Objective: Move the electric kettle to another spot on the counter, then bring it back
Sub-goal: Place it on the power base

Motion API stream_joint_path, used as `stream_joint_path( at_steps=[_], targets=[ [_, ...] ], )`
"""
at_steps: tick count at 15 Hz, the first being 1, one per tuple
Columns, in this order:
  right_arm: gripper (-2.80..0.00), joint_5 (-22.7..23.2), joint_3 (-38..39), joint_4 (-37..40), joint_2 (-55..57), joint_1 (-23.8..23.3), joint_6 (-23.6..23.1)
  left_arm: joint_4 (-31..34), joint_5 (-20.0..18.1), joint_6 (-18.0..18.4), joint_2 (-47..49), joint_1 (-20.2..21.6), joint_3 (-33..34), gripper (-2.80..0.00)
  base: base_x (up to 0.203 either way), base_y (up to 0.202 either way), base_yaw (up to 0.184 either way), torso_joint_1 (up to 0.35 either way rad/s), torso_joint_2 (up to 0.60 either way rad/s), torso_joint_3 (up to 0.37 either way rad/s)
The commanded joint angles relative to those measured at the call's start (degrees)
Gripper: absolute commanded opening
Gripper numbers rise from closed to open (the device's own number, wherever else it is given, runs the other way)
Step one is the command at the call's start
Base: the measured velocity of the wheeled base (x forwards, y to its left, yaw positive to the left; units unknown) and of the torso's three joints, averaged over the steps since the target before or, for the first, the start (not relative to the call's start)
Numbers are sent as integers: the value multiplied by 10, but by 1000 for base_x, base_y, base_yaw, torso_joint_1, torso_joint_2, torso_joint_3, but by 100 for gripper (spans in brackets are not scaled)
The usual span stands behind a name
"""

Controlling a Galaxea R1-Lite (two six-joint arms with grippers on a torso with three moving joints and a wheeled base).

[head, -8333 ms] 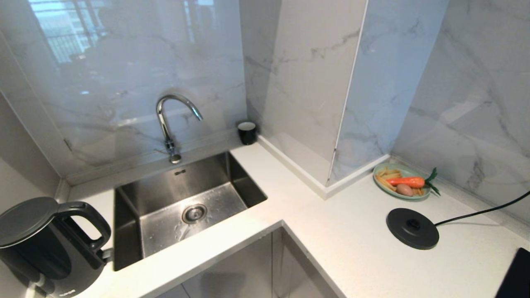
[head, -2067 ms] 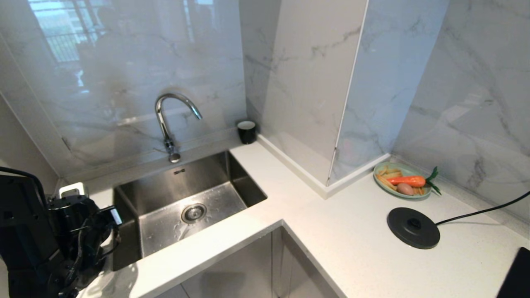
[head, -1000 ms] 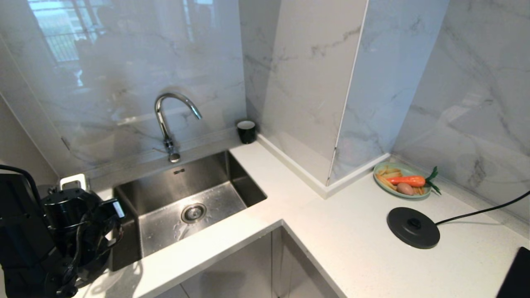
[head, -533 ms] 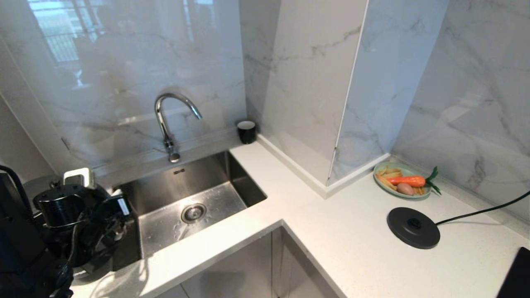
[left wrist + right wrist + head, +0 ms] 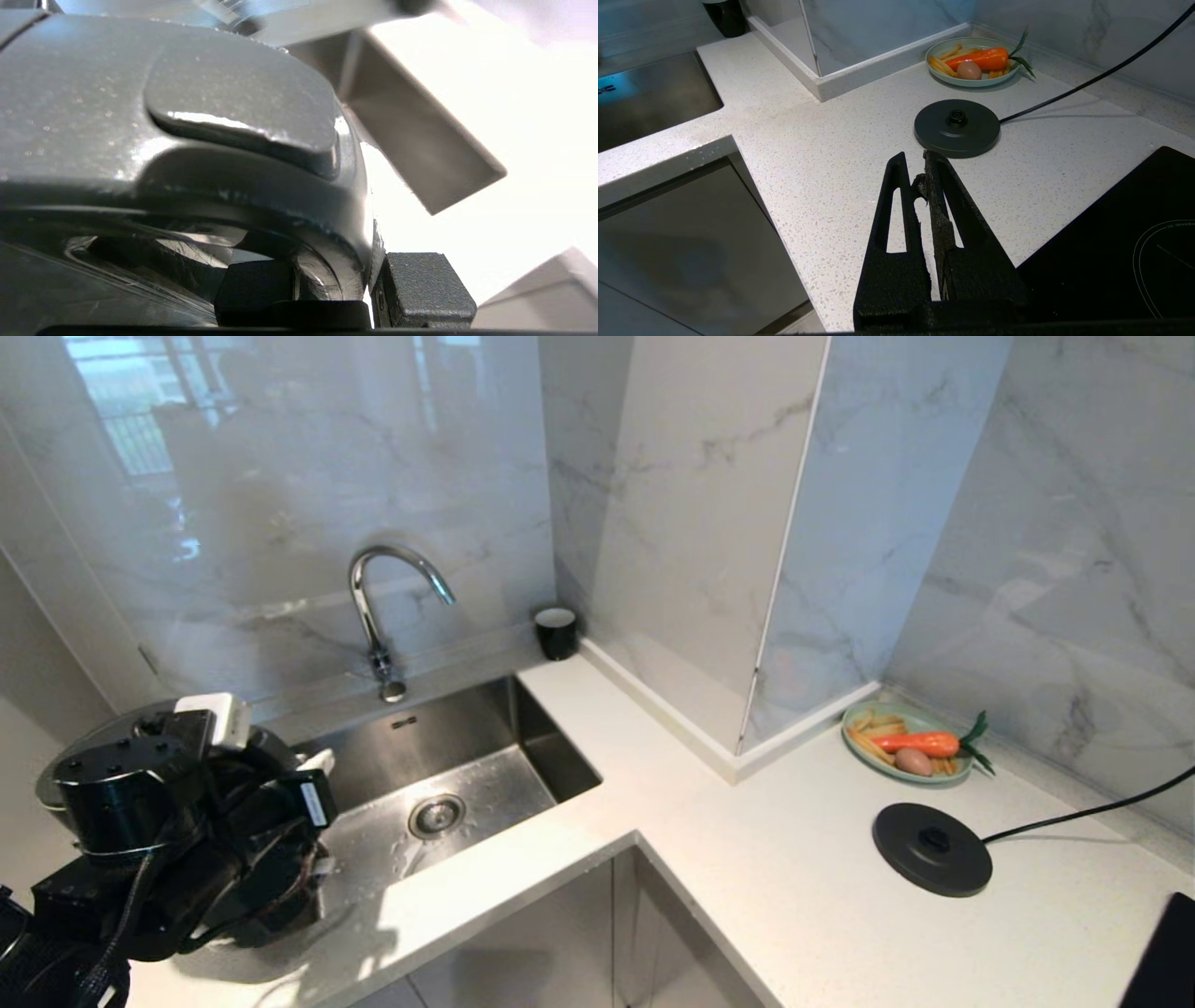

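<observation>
White speckled counter [image 5: 747, 859] is seen at the sink [image 5: 439, 784]. At far left, the electric kettle [image 5: 187, 121] is carried by its handle, clamped in the left gripper [image 5: 336, 289]; the right gripper [image 5: 920, 179] is parked, closed. A clear landing spot is needed next.

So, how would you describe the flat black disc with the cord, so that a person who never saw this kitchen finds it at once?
Start at the marble pillar that juts out of the wall, right of the sink. On the white counter past it lies a green plate with a carrot; the black disc sits just in front of that plate. Unlike its neighbours it is flat and round, with a central knob and a black cord running to the wall.
</observation>
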Motion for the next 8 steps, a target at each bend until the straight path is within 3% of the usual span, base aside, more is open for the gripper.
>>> stream_joint_path(
  at_steps=[1, 8],
  targets=[
    [-280, 0, 0, 0, 1, 0, 0, -5, 2, 1, -19, -20, 6, -280, 0, 0, 0, 0, 0, 0],
    [-280, 0, 0, 0, 1, 0, 0, -8, 0, 18, -39, -44, 16, -280, 0, 0, 0, 0, 0, 0]
  ],
)
